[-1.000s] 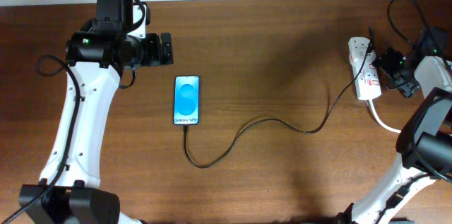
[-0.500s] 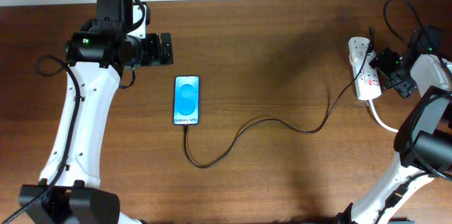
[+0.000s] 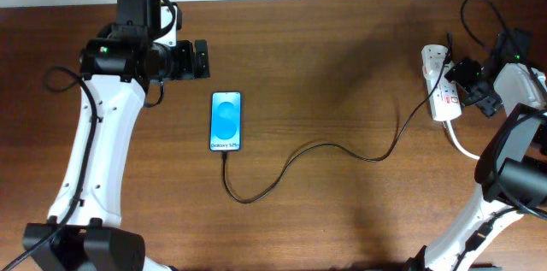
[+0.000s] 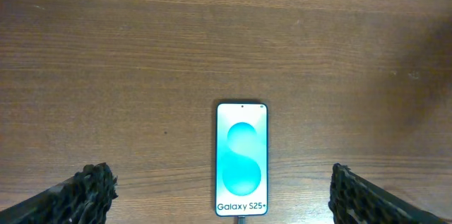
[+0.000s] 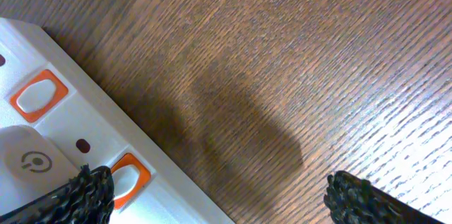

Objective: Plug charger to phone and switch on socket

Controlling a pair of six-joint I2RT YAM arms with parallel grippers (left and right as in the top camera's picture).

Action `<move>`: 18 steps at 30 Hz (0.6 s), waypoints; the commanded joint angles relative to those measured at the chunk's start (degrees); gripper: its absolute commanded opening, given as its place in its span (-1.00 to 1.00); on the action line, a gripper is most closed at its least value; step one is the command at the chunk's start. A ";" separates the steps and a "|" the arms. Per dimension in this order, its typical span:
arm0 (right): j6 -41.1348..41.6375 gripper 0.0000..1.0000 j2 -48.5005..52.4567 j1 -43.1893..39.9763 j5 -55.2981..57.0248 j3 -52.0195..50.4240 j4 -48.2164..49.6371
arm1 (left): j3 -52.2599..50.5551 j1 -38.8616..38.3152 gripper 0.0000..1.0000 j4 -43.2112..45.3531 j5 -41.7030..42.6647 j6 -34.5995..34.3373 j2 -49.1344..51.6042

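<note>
The phone (image 3: 226, 121) lies flat at mid-left with its blue screen lit; it also shows in the left wrist view (image 4: 242, 159). The thin black charger cable (image 3: 299, 153) runs from the phone's near end, loops, and climbs to the white socket strip (image 3: 439, 83) at far right. Its plug tip sits at the phone's bottom edge (image 4: 242, 218). My left gripper (image 3: 200, 59) is open, above and behind the phone. My right gripper (image 3: 468, 83) is open beside the strip. In the right wrist view one fingertip (image 5: 88, 194) sits next to an orange-framed switch (image 5: 126, 178).
The thick white cord (image 3: 466, 147) leaves the strip's near end toward the right edge. A second orange-framed switch (image 5: 39, 95) and a white plug body (image 5: 28, 164) sit on the strip. Black arm cables hang near the top right corner (image 3: 487, 14).
My right gripper has barely moved beside the socket strip. The left arm, phone and cable have not moved.
</note>
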 commanded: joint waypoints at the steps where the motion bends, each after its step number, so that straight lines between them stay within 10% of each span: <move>1: -2.05 0.97 2.99 2.84 -2.75 -1.20 -2.86 | 0.87 0.28 0.99 0.07 -0.42 0.28 -1.09; 9: -2.08 0.97 0.98 0.74 0.11 2.38 -7.54 | 0.87 0.28 0.98 0.07 -0.42 0.31 -1.09; 18: -9.44 0.97 -14.25 -0.04 2.97 23.74 -36.26 | 0.87 0.28 0.99 0.07 -0.42 0.28 -1.09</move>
